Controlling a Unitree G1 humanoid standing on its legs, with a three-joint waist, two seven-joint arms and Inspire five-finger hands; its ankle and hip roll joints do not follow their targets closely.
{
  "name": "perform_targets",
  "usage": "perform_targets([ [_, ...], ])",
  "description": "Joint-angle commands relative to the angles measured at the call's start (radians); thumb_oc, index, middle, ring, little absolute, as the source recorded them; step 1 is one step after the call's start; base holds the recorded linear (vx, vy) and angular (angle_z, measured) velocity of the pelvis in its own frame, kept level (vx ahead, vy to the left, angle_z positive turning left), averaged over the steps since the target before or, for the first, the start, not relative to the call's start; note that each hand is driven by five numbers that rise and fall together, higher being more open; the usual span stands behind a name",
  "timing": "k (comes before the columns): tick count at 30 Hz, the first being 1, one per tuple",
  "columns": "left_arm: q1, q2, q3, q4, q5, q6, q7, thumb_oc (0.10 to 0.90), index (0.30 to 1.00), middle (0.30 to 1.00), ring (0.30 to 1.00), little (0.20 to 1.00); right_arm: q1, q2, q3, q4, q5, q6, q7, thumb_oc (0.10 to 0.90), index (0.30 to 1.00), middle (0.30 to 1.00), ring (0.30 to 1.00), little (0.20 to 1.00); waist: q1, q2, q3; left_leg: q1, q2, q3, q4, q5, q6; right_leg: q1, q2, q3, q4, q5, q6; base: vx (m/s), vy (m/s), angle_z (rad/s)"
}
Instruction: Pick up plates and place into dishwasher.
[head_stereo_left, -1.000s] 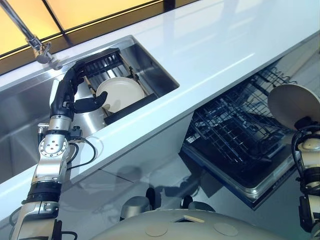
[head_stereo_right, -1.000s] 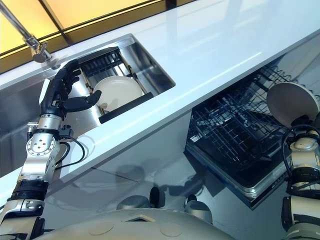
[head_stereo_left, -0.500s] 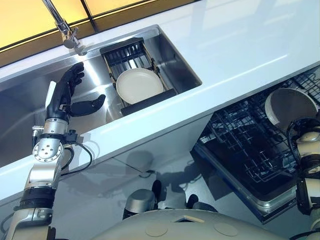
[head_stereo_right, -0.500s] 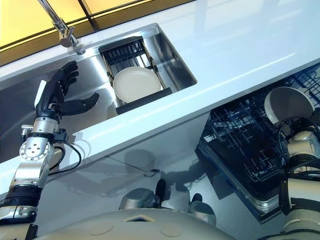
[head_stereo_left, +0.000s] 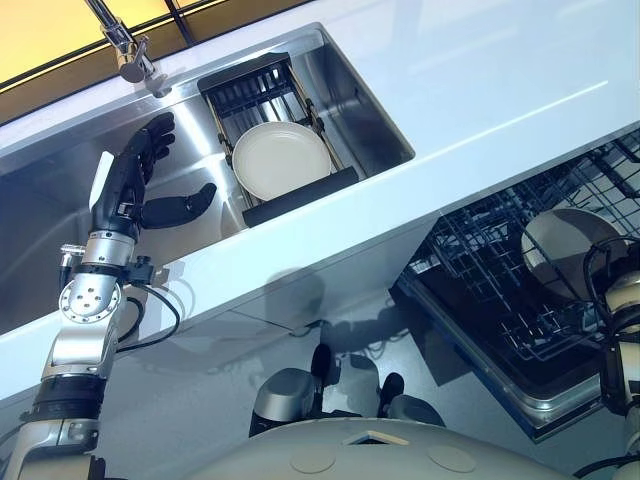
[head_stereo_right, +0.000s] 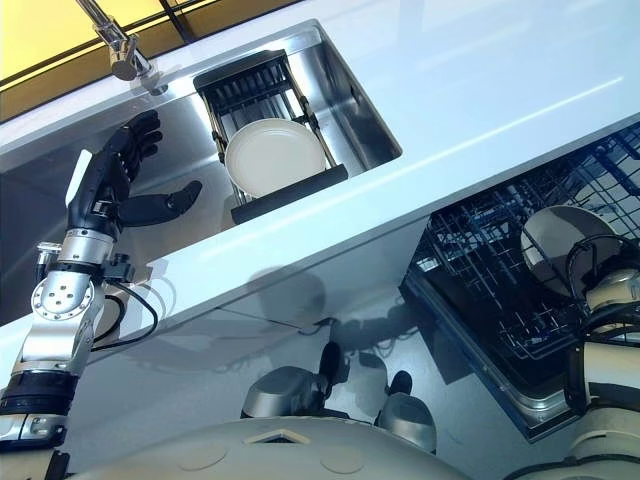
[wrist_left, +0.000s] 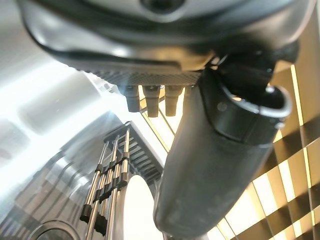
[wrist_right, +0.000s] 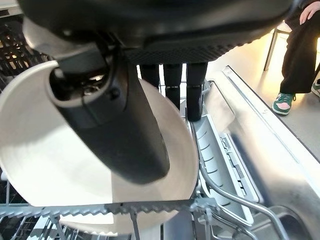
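our right hand (wrist_right: 125, 115) pinches a white plate (wrist_right: 60, 165) between thumb and fingers, holding it on edge down among the wires of the dishwasher rack (head_stereo_left: 500, 280). our left hand (head_stereo_left: 135, 190) hangs over the steel sink (head_stereo_left: 40, 250) with fingers straight and thumb spread, holding nothing. just beside it a second white plate (head_stereo_left: 280, 160) leans in the black dish rack (head_stereo_left: 260, 95) set in the sink, below the faucet (head_stereo_left: 125, 50). a person's legs (wrist_right: 297, 55) show beyond the dishwasher.
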Motion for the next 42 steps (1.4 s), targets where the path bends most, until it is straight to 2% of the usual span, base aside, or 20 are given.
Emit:
perform_targets([
  [1,0.046,0.038,0.087,-0.094,-0.063,-0.128,0.004,0.800,0.900,0.900,0.900,0.900,0.047,-0.077,0.042,-0.199,0.027,-0.129,-0.046,0.800,0.900,0.900,0.900,0.900,-0.008,-0.022,-0.109,-0.060,-0.031,0.015,0.076,-0.043,0.003,-0.148,0.028,0.036,0.209,-0.051,-0.015,-0.01,-0.005,-0.04],
  [7,0.055,0.000,0.098,-0.074,-0.035,-0.147,0.006,0.800,0.900,0.900,0.900,0.900,0.189,-0.016,-0.043,-0.494,0.097,-0.191,-0.031,0.800,0.900,0.900,0.900,0.900,-0.040,-0.042,-0.144,-0.021,-0.039,0.022,0.055,-0.066,0.019,-0.128,0.034,0.046,0.195,-0.057,-0.004,-0.03,-0.012,-0.11],
  [12,0.040,-0.021,0.100,-0.055,-0.013,-0.154,0.011,0.800,0.900,0.900,0.900,0.900,0.241,0.034,-0.109,-0.645,0.128,-0.225,-0.048,0.800,0.900,0.900,0.900,0.900,-0.061,-0.053,-0.183,0.007,-0.041,0.036,0.031,-0.087,0.027,-0.114,0.042,0.055,0.176,-0.065,0.006,-0.09,-0.014,-0.12],
  [18,0.018,-0.015,0.108,-0.038,-0.004,-0.169,0.002,0.800,0.900,0.900,0.900,0.900,0.268,0.056,-0.149,-0.715,0.141,-0.233,-0.047,0.800,0.900,0.900,0.900,0.900,-0.080,-0.064,-0.223,0.013,-0.039,0.059,0.009,-0.099,0.030,-0.114,0.049,0.067,0.146,-0.053,0.015,-0.13,-0.012,-0.11],
  [22,-0.009,0.002,0.096,-0.024,0.017,-0.168,0.013,0.800,0.900,0.900,0.900,0.900,0.270,0.063,-0.164,-0.737,0.202,-0.248,-0.080,0.800,0.900,0.900,0.900,0.900,-0.092,-0.071,-0.244,0.013,-0.037,0.076,0.001,-0.111,0.028,-0.112,0.054,0.077,0.114,-0.043,0.022,-0.16,0.005,-0.13],
  [30,-0.063,0.047,0.083,0.036,0.091,-0.171,0.071,0.800,0.900,0.900,0.900,0.900,0.300,0.102,-0.195,-0.803,0.338,-0.334,-0.129,0.800,0.900,0.900,0.900,0.900,-0.127,-0.073,-0.270,0.012,-0.036,0.129,0.001,-0.136,0.033,-0.122,0.056,0.105,0.086,-0.038,0.034,-0.11,0.035,-0.20],
  [32,-0.075,0.056,0.088,0.049,0.112,-0.157,0.081,0.800,0.900,0.900,0.900,0.900,0.307,0.117,-0.197,-0.827,0.492,-0.378,-0.057,0.800,0.900,0.900,0.900,0.900,-0.135,-0.071,-0.269,0.012,-0.036,0.137,0.001,-0.139,0.035,-0.126,0.055,0.108,0.086,-0.039,0.034,-0.06,0.061,-0.07],
  [34,-0.078,0.063,0.097,0.061,0.156,-0.123,0.088,0.800,0.900,0.900,0.900,0.900,0.322,0.163,-0.196,-0.879,0.663,-0.424,0.125,0.800,0.900,0.900,0.900,0.900,-0.145,-0.070,-0.269,0.013,-0.038,0.145,0.001,-0.143,0.038,-0.133,0.050,0.110,0.091,-0.037,0.037,-0.04,0.074,-0.19],
  [36,-0.079,0.073,0.100,0.104,0.201,-0.109,0.085,0.800,0.900,0.900,0.900,0.900,0.354,0.219,-0.174,-0.928,0.852,-0.398,0.350,0.800,0.900,0.900,0.900,0.900,-0.159,-0.070,-0.270,0.012,-0.040,0.156,0.001,-0.145,0.043,-0.141,0.044,0.111,0.099,-0.036,0.041,-0.01,0.087,-0.15],
  [38,-0.079,0.088,0.103,0.127,0.247,-0.093,0.090,0.800,0.900,0.900,0.900,0.900,0.377,0.247,-0.158,-0.931,0.936,-0.379,0.493,0.800,0.900,0.900,0.900,0.900,-0.169,-0.070,-0.272,0.017,-0.041,0.161,0.001,-0.155,0.047,-0.143,0.039,0.113,0.107,-0.041,0.047,0.02,0.068,-0.10],
  [39,-0.080,0.092,0.102,0.133,0.252,-0.086,0.089,0.800,0.900,0.900,0.900,0.900,0.381,0.252,-0.155,-0.933,0.949,-0.376,0.520,0.800,0.900,0.900,0.900,0.900,-0.171,-0.070,-0.272,0.016,-0.042,0.163,0.001,-0.155,0.048,-0.144,0.038,0.113,0.109,-0.041,0.047,-0.01,0.063,-0.08],
  [42,-0.095,0.142,0.091,0.181,0.307,-0.029,0.094,0.800,0.900,0.900,0.900,0.900,0.415,0.283,-0.113,-0.954,1.034,-0.309,0.690,0.800,0.900,0.900,0.900,0.900,-0.188,-0.069,-0.275,0.010,-0.046,0.175,0.001,-0.156,0.057,-0.159,0.031,0.116,0.116,-0.035,0.054,0.00,0.084,-0.01],
])
